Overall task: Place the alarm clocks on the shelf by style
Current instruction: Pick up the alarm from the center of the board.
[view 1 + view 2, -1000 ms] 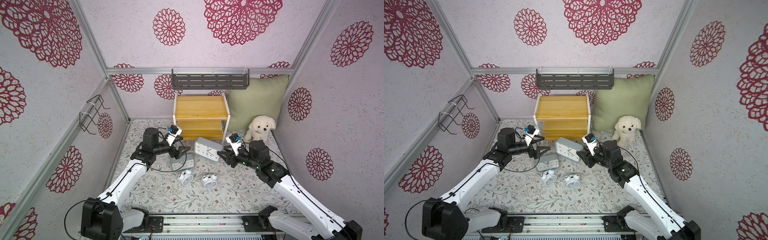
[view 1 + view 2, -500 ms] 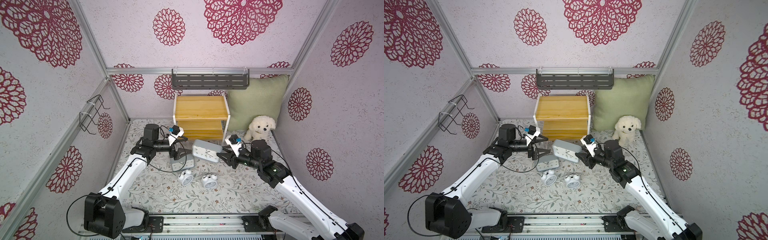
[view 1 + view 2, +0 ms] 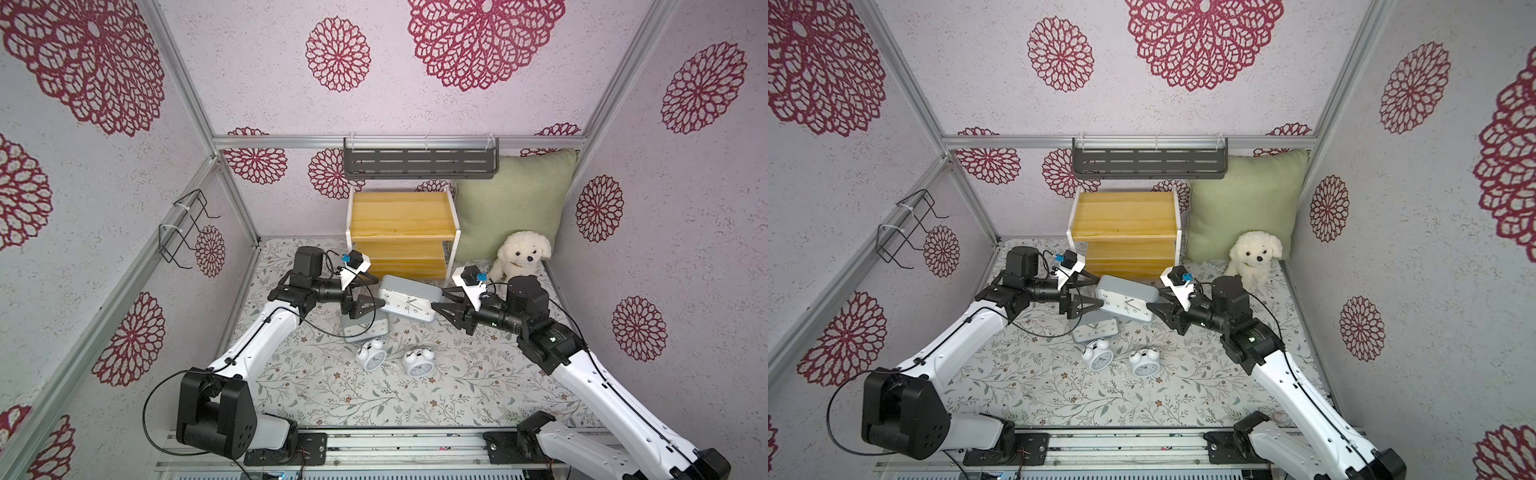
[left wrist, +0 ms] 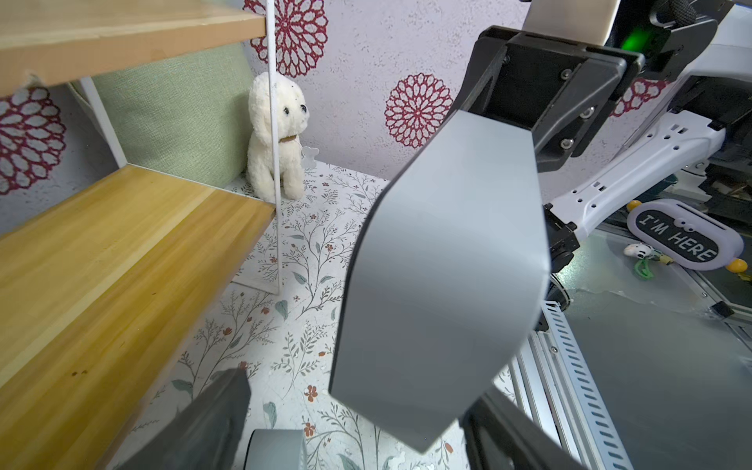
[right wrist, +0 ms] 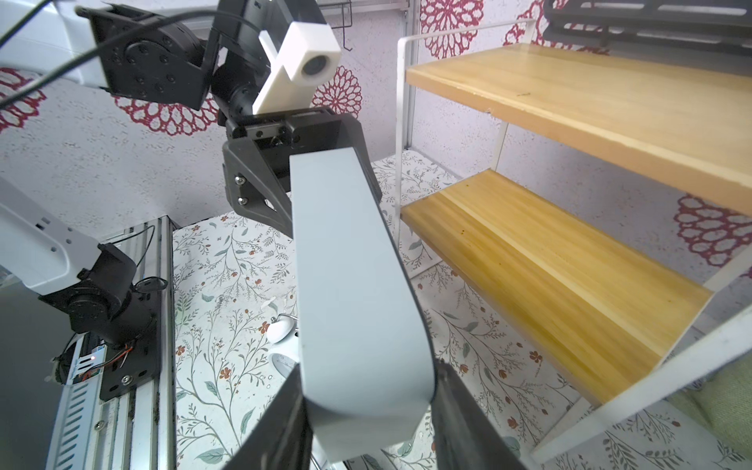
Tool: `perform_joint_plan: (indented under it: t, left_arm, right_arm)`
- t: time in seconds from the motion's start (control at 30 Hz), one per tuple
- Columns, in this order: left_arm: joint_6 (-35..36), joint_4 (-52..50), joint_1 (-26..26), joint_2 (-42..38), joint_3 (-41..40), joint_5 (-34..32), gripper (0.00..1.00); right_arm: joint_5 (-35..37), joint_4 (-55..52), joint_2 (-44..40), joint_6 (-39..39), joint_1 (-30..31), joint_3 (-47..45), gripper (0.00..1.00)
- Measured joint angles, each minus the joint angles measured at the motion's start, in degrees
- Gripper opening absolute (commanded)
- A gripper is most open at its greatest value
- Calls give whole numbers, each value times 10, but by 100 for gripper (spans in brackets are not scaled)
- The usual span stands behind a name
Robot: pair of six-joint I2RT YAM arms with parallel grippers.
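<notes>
I see right gripper (image 3: 438, 300) clamped on one end of grey rectangular clock (image 3: 405, 300). Left gripper (image 3: 380, 293) jaws wide, straddling its other end, not gripping. Shelf (image 3: 401, 216) just behind clock.

Green pillow (image 3: 511, 199) leans in back corner; white plush dog (image 3: 521, 255) sits just before it; dark grey slotted rack (image 3: 419, 164) on back wall; black wire rack (image 3: 183, 228) on side wall.

Pale walls (image 3: 249, 83) have big red flowers. A grey rack (image 3: 419, 164) hangs on the far wall, a black wire rack (image 3: 183, 228) on the left. The table (image 3: 332, 395) has a leafy cloth. A green pillow (image 3: 511, 199) and toy dog (image 3: 521, 253) sit far right.
</notes>
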Motion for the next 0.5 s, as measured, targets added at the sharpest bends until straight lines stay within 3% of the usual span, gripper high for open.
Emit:
perform_joint_plan:
  t: [0.4, 0.47, 0.5]
  left_arm:
    - [25, -5, -6, 5, 3, 44, 81]
    - [30, -9, -7, 5, 3, 47, 78]
    - [31, -11, -8, 5, 3, 48, 71]
  right_arm:
    - [-18, 13, 18, 0, -6, 2, 11]
    - [-20, 16, 19, 0, -7, 2, 11]
    - [-21, 16, 19, 0, -7, 2, 11]
